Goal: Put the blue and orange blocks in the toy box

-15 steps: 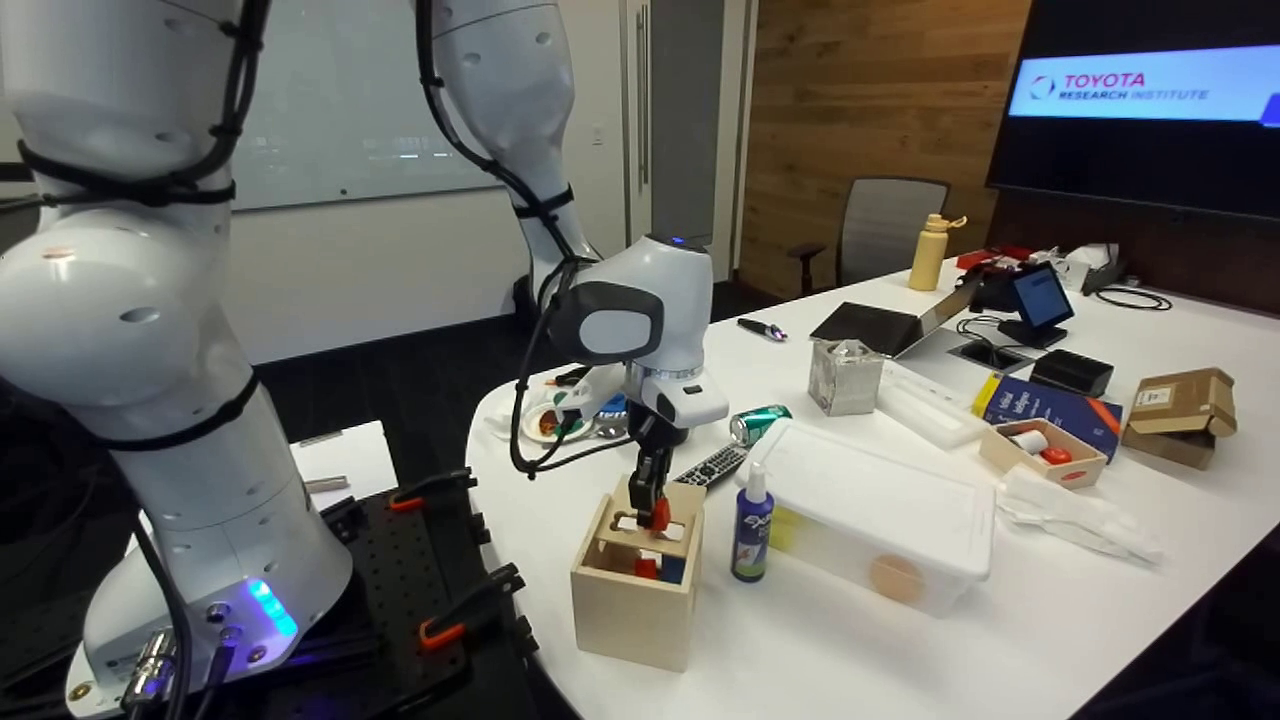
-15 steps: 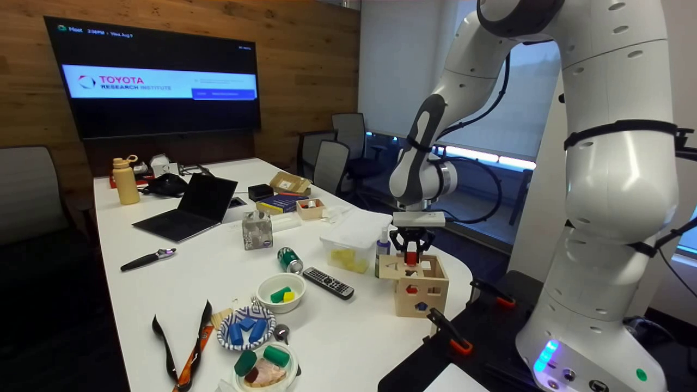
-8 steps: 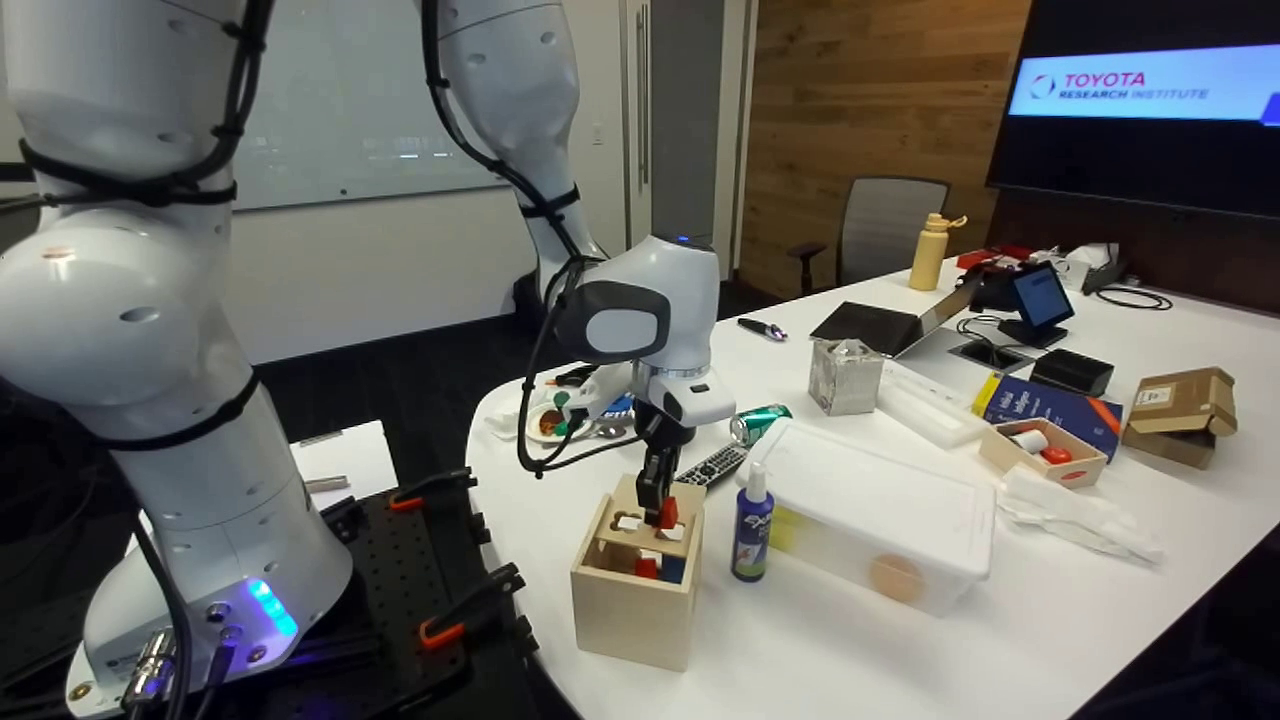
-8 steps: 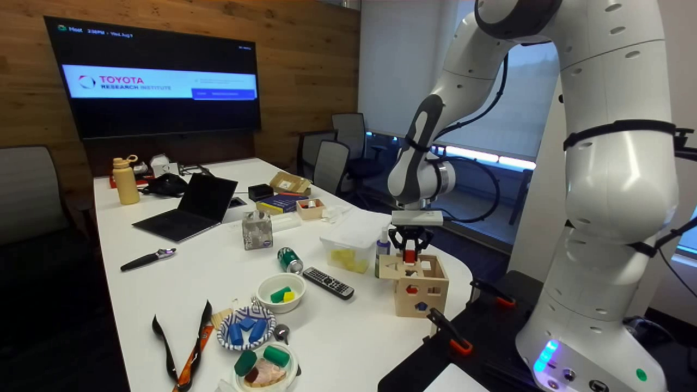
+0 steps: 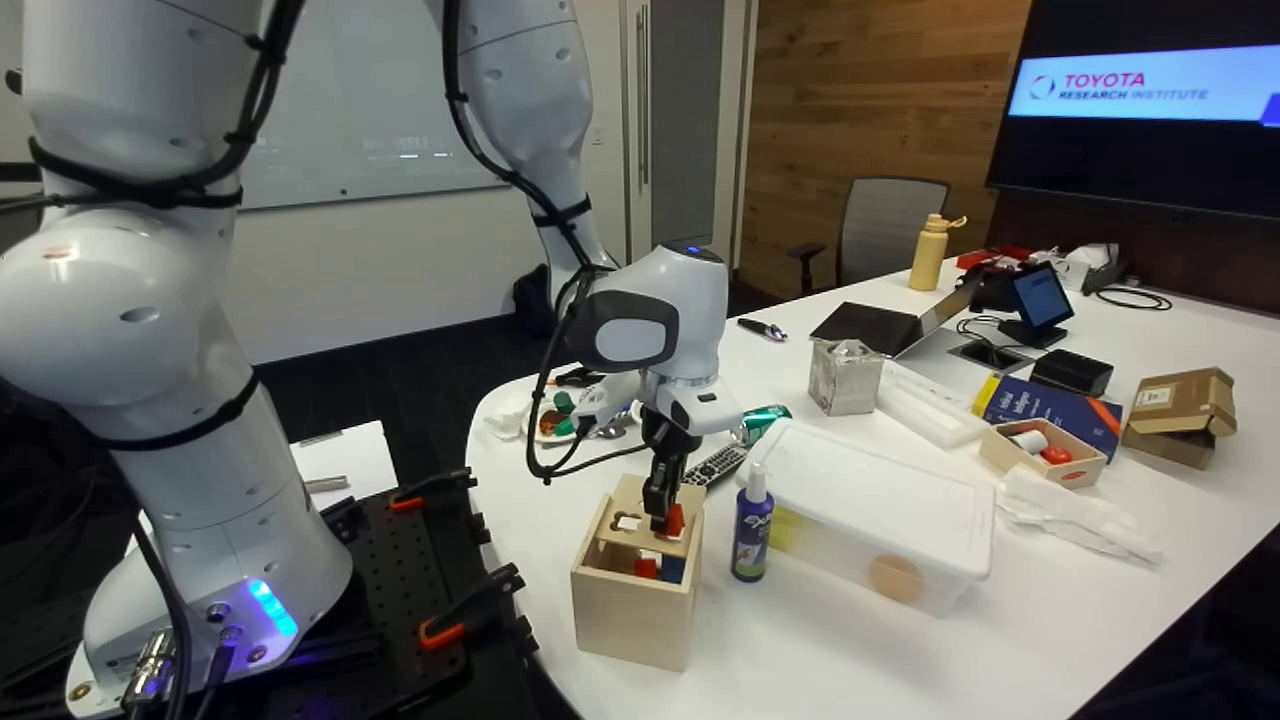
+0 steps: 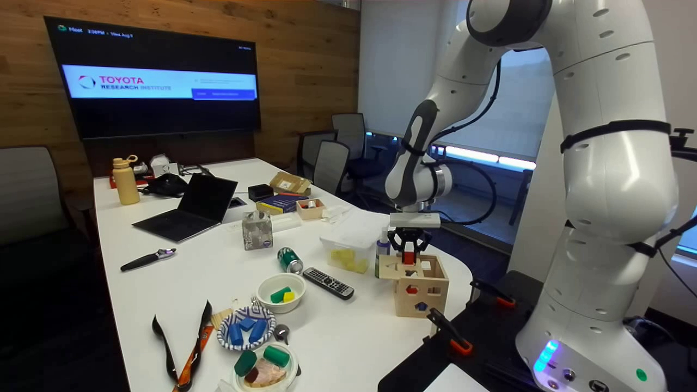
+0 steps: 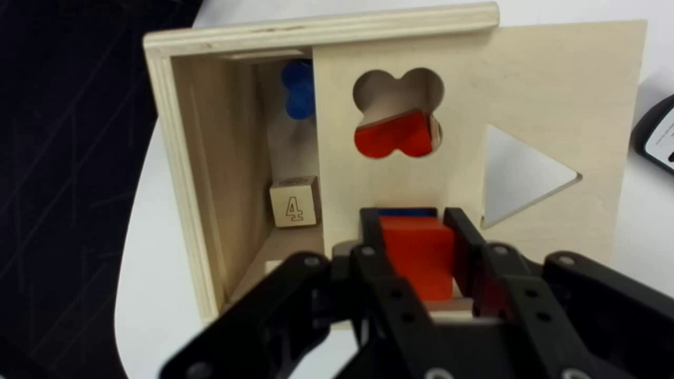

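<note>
- In the wrist view your jaws pinch the red-orange block (image 7: 419, 255), one jaw against it at 9 o'clock and the other at 3 o'clock.
- You have that block above the toy box (image 5: 633, 625), right at its lid panel (image 7: 468, 68); you cannot tell whether the two touch.
- The lid panel juts past the box's rim at 3 o'clock in the wrist view, and you look into the box through the gap at 9 o'clock.
- Through that gap you see a blue block (image 7: 299, 95), partly under the panel, at 11 o'clock from your pinched one, with a wooden cube (image 7: 293, 205) marked 4 at 10 o'clock.
- A red piece (image 7: 396, 136) shows through the panel's four-lobed cutout at 12 o'clock; the dark blue strip (image 7: 408, 212) just past your pinched block is too hidden to name.
- The box stands on the counter (image 5: 800, 660); in an exterior view the spray bottle (image 5: 752, 535) is near it at 2 o'clock.
- In an exterior view, a patterned bowl (image 6: 248, 346) of blue pieces (image 6: 235, 334) sits well apart from your box, at 9 o'clock.
</note>
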Tool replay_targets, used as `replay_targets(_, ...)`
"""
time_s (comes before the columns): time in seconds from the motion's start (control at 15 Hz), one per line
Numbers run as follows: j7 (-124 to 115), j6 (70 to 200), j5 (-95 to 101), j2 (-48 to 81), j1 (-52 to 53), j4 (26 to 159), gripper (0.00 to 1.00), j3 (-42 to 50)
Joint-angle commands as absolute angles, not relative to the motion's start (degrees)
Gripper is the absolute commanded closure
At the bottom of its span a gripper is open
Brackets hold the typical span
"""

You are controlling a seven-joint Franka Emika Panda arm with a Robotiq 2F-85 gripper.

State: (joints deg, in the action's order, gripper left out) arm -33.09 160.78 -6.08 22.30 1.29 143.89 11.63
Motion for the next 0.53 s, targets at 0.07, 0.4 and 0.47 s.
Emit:
replay_targets(0.07,-33.0,160.4,-7.1,22.4,1.8,143.7,0.92,12.4)
replay_targets(0.4,-31.4,160.0,-8.7,22.8,0.5,143.7,0.92,10.9)
replay_targets(0.47,-31.4,159.9,-9.1,23.0,0.5,143.7,0.92,10.8)
